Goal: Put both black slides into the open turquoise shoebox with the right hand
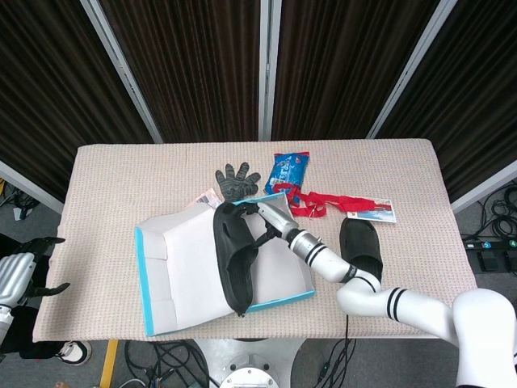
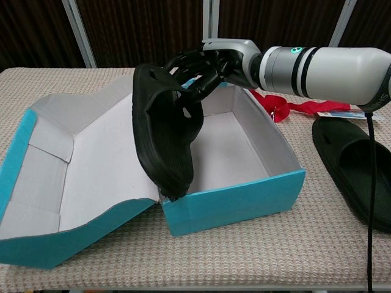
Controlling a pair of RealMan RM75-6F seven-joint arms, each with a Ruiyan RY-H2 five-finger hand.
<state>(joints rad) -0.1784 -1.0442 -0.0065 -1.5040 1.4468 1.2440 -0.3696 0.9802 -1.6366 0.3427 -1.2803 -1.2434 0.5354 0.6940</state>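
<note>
A beige woven counter carries the scene, set against dark curtains. On it sits the open turquoise shoebox, its white-lined lid folded flat to the left of the tray. The right arm, white with black bands, reaches in from the right side, and the right hand hangs over the box's back left corner, its dark fingers wrapped around the upper strap of one black slide. That slide stands tilted on its end, its lower tip resting at the front edge of the box where the tray meets the lid, its sole leaning toward the lid; in the head view it lies along the fold between tray and lid.

The second black slide lies flat on the counter to the right of the box, apart from it, beside the right forearm. A red lanyard with a printed card stretches across the counter behind that slide. Behind the box lie a dark grey glove, palm down with its fingers spread, and a blue snack packet.

The left hand rests off the counter's left edge, holding nothing, its dark fingers apart.
</note>
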